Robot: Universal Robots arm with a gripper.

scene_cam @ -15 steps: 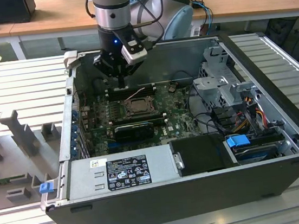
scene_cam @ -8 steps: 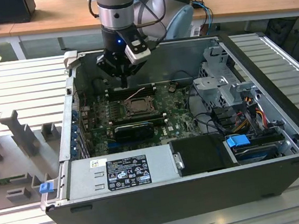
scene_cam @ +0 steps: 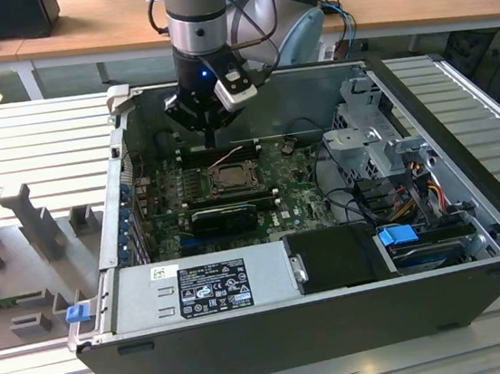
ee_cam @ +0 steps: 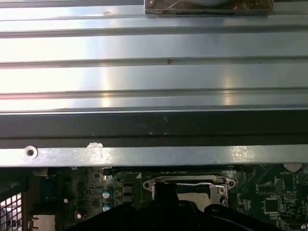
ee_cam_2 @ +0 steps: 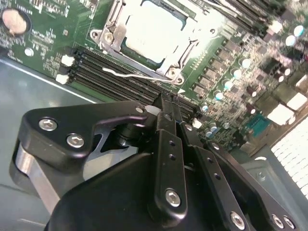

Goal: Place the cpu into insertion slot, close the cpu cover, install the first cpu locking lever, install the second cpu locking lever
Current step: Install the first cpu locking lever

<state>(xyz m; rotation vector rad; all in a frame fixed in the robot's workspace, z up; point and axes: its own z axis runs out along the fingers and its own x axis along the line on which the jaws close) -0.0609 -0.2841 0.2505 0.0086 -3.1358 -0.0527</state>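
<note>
One pale silver cpu (ee_cam_2: 151,29) sits in the slot (scene_cam: 229,179), just beyond the clenched, empty gripper (ee_cam_2: 166,103).

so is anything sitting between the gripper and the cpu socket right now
Nothing visible does. In the exterior view the gripper hangs just above the insertion slot. In the second wrist view the cpu cover lies flat over the cpu, unobstructed.

Insertion slot (ee_cam: 185,190) partly behind fingers (ee_cam: 166,192)

robotics lab or workshop, open PC case (scene_cam: 340,322) on ribbed metal counter (scene_cam: 35,149), robot arm (scene_cam: 198,20) above, wooden desks (scene_cam: 94,28) with cables (scene_cam: 337,7) behind
</note>
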